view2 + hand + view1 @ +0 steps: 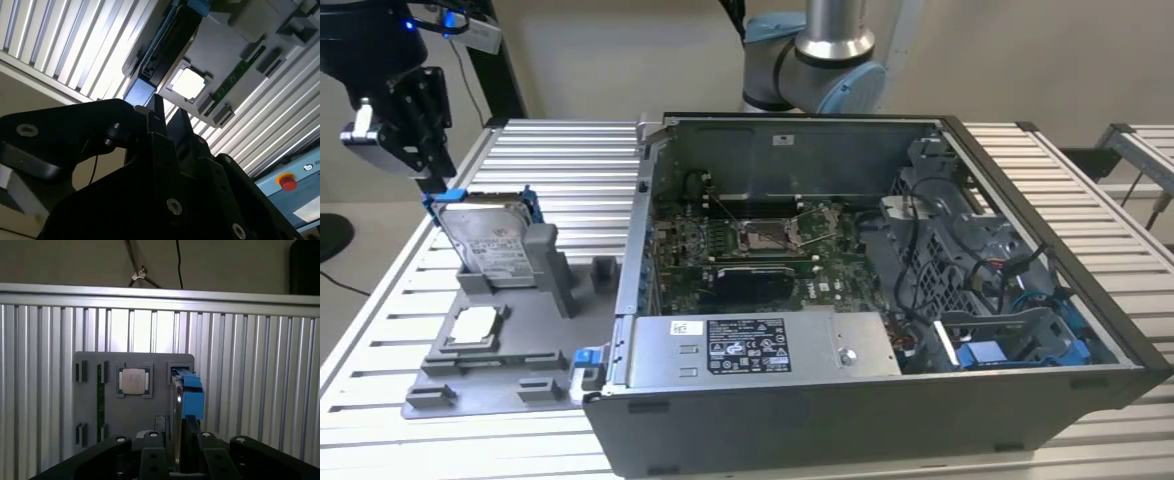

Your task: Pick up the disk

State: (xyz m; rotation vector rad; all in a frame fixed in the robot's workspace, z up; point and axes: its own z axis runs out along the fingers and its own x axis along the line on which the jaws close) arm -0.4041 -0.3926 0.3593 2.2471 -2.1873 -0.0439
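At the fixture's upright slot: the disk [487, 240] stands on edge in the grey fixture [520, 370], label showing, blue frame along its rim, at 9 o'clock of the case [854, 410] in the exterior view.
Hand: the hand [420, 165] hovers at 11 o'clock of the disk, apart from it and holding nothing. In the first wrist view its fingers [152, 455] stand wider than the disk's thin edge, which lines up with the gap between them.
Chip: the chip [471, 325] lies flat in its pocket at 6 o'clock of the disk, near it.
Risk, misalignment: the gap looks only a little wider than the disk, so a small offset or tilt could land a finger on the blue frame instead of beside it.
Risk, slip: smooth metal faces and a flexible plastic frame may give a poor hold.
Risk, binding: a pull that is not straight could jam the disk in the slot and drag the fixture along.
Surface: the surface [560, 150] is ribbed aluminium slats, carrying fixture and open case.
Room: a plain pale wall [614, 50] at 12 o'clock, with the arm [834, 40] rising behind the case.
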